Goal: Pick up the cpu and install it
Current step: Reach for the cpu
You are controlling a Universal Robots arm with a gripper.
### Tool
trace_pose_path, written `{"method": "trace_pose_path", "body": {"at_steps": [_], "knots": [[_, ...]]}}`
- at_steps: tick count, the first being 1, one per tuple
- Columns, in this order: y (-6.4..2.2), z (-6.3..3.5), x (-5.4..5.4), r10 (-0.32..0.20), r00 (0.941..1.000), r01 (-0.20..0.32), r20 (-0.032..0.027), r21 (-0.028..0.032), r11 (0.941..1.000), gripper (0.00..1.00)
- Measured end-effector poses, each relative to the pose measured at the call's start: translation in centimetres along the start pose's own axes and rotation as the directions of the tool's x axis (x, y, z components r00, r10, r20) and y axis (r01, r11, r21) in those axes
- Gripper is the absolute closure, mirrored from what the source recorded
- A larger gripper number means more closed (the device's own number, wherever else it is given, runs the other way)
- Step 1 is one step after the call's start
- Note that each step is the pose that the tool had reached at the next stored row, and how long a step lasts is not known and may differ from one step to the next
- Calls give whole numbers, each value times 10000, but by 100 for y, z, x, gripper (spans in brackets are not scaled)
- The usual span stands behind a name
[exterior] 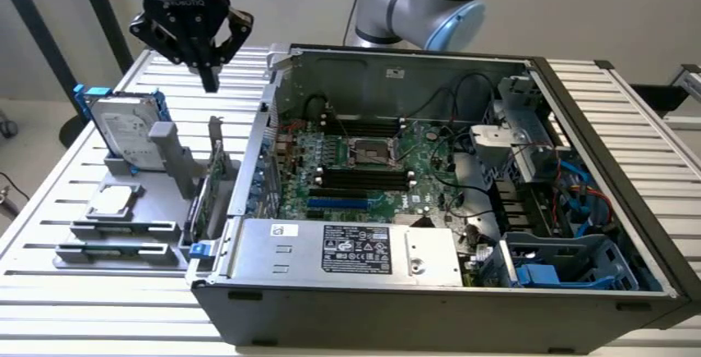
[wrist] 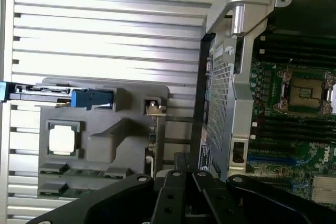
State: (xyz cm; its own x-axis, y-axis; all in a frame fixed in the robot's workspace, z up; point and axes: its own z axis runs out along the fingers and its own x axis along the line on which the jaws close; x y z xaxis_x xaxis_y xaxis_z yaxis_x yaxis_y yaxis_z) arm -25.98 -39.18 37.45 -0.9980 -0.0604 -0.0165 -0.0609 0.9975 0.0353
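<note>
The cpu (exterior: pixel 111 201) is a small square chip with a silver top, lying flat in a recess of the grey holder (exterior: pixel 164 178) at the exterior view's left; in the wrist view the cpu (wrist: pixel 62 141) shows pale and square. My gripper (exterior: pixel 208 84) hangs high above the table behind the holder, fingers shut together with nothing between them. In the wrist view the black fingers (wrist: pixel 184 174) meet at a point. The open socket (exterior: pixel 373 153) sits mid-motherboard inside the computer case (exterior: pixel 438 291); the wrist view shows the socket (wrist: pixel 306 92) too.
A silver hard drive (exterior: pixel 126 131) with blue brackets stands upright in the holder. Memory sticks (exterior: pixel 121 238) lie in the holder's front slots. An upright card (exterior: pixel 216 168) stands beside the case wall. The slatted metal table (exterior: pixel 66 308) stretches around.
</note>
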Motion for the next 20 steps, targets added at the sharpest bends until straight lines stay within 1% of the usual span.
{"method": "trace_pose_path", "body": {"at_steps": [20], "knots": [[57,169,914,-1,10000,1,-14,120,9999,89]]}}
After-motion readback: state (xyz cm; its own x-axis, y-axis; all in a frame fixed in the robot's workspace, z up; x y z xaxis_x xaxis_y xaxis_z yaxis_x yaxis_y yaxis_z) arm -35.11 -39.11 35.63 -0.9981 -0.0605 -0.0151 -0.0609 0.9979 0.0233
